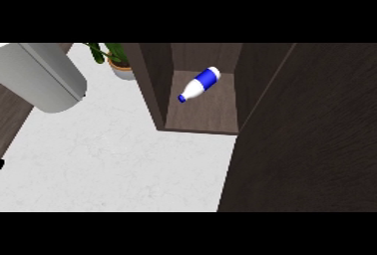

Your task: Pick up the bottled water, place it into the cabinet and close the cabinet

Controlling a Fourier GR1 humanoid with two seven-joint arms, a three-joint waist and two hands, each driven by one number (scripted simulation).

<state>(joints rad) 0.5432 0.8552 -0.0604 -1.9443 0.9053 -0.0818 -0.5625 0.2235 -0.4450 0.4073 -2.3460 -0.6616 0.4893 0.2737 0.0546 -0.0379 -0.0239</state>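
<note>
The bottled water (pixel 199 84), white with a blue label and blue cap, lies on its side on the shelf inside the dark wooden cabinet (pixel 200 119), cap toward the front left. The cabinet door (pixel 309 139) stands open and fills the right side of the view, its edge running from the shelf's right front corner down to the lower edge. A thick grey cylinder stands in the upper left corner, well left of the cabinet. Neither hand appears anywhere in the head view.
A white marbled counter (pixel 117 164) spreads in front of the cabinet. A potted plant (pixel 117 60) stands at the back, just left of the cabinet's side wall. A tiny black sliver (pixel 1 163) at the left edge cannot be identified.
</note>
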